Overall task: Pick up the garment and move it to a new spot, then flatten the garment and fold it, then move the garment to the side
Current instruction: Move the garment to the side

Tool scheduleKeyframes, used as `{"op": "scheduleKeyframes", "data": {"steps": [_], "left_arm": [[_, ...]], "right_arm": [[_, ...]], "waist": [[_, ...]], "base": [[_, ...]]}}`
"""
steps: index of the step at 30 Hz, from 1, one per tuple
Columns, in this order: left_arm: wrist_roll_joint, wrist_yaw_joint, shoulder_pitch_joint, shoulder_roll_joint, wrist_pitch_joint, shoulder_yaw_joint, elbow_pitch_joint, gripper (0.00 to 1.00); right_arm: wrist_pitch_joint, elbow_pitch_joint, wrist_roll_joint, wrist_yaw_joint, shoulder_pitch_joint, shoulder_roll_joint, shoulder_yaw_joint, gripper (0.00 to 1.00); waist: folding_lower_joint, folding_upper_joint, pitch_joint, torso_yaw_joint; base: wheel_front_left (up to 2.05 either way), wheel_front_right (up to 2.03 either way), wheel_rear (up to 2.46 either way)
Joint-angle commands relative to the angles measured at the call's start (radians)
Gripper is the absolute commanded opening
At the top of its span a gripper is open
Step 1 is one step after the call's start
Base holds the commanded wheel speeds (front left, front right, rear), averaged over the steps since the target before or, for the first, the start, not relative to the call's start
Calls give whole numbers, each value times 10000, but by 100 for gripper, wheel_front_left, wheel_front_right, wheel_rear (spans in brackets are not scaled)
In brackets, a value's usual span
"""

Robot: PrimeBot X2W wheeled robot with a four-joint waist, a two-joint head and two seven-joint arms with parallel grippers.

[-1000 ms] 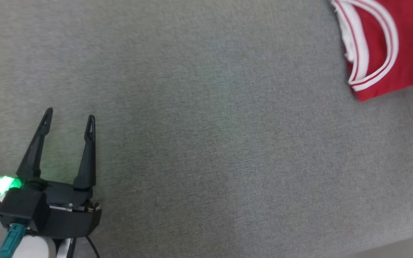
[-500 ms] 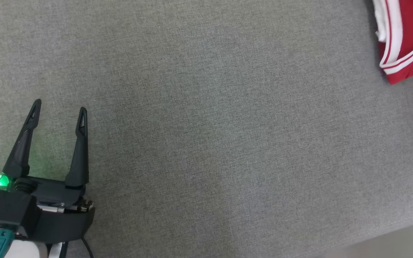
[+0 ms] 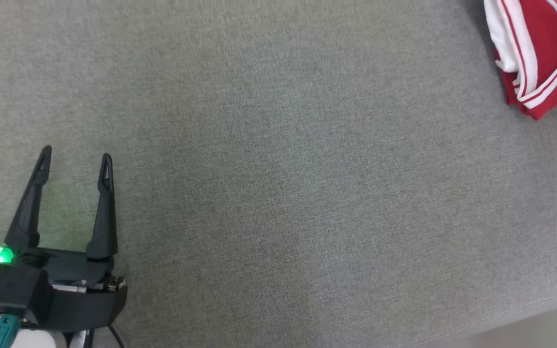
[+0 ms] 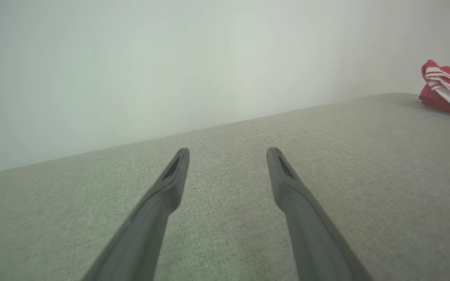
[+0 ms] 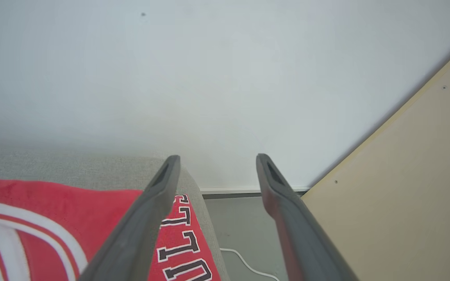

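Head view: red garment (image 3: 547, 53) at the surface's (image 3: 278, 193) far right edge.
Left gripper (image 3: 76, 154) gapes wide and empty, well apart from it; right gripper (image 5: 217, 158), equally wide, holds nothing near it.

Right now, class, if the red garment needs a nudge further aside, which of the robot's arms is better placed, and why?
Right, probably. Its open right tool hangs just above the red garment; the left tool, also open, sits far across the grey surface from it.
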Motion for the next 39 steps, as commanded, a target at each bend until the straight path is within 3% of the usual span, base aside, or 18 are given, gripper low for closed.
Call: {"op": "scheduleKeyframes", "data": {"steps": [1,8,19,29,39], "left_arm": [[-144,52,159,-66,-99,0,128,100],[-326,188,694,-315,-340,34,720,100],[-675,342,1683,-652,-451,154,1308,100],[-752,246,2069,-975,-447,181,1506,100],[-735,115,2304,-1178,-448,237,1681,100]], "right_arm": [[-232,-140,57,-27,63,156,51,100],[-854,-1171,302,-27,783,674,193,100],[-893,-3220,299,-27,2920,1375,-200,100],[-577,-5100,-102,-25,6186,2082,-1688,100],[14,-7409,-849,-25,9428,3518,-3453,100]], "waist": [[0,-1,-424,137],[0,-1,-1740,498],[0,-1,-3421,1103],[0,-1,-4221,2008],[0,-1,-4613,2685]], "base": [[0,0,0],[0,0,0],[0,0,0],[0,0,0],[0,0,0]]}}
